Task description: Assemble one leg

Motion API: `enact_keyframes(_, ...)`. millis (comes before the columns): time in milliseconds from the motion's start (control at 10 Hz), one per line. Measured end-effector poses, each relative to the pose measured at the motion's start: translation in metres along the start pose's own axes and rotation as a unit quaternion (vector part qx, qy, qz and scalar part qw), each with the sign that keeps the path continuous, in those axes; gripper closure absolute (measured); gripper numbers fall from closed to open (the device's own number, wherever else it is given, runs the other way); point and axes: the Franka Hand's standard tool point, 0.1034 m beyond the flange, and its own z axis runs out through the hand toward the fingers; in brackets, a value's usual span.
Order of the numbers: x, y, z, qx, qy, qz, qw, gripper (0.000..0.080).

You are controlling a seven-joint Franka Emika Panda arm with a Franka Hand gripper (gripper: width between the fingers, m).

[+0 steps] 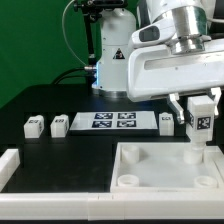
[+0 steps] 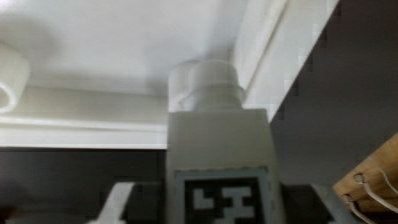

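Your tool [image 1: 200, 116] was pinching the leg [image 1: 199, 124], a finger on either side of its tagged block, and the post hung upright beneath it. The leg stood at the far right of the scene in the exterior view. Its lower end was down at the far right corner of the white panel [image 1: 160, 165].

The wrist view showed the leg's round end [image 2: 203, 82] against the panel's white surface, close beside a raised edge. You could not tell from either view whether that end had entered its hole or only rested on the rim. I judged this to be the insertion step, with the seating not yet confirmed.

To do it well, you needed the post kept plumb and centred over the hole, as any tilt would likely jam the end on the lip. A gentle downward press with a slow turn looked the safer way in, and the grip needed to be firm enough that the block did not slip between the fingers. Nothing appeared to hold the panel down, so a sideways push could have shifted it on the worktop [image 1: 70, 150].

Another round socket [image 1: 128, 182] lay bare at the panel's near left corner. Beyond the panel, one spare leg [image 1: 165, 120] lay just left of the tool. The marker board [image 1: 113, 121] lay further left, and two more legs [image 1: 60, 125] [image 1: 33, 125] sat beyond it. A white rail [image 1: 12, 160] lay at near left, well apart from the work.
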Motion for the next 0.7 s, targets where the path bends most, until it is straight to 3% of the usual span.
enact_keyframes(300, 0.036, -0.005, 0.008, 0.004, 0.024, 0.0, 1.0, 0.0512)
enact_keyframes(700, 0.032, 0.003, 0.03, 0.001, 0.022, 0.003, 1.0, 0.0512)
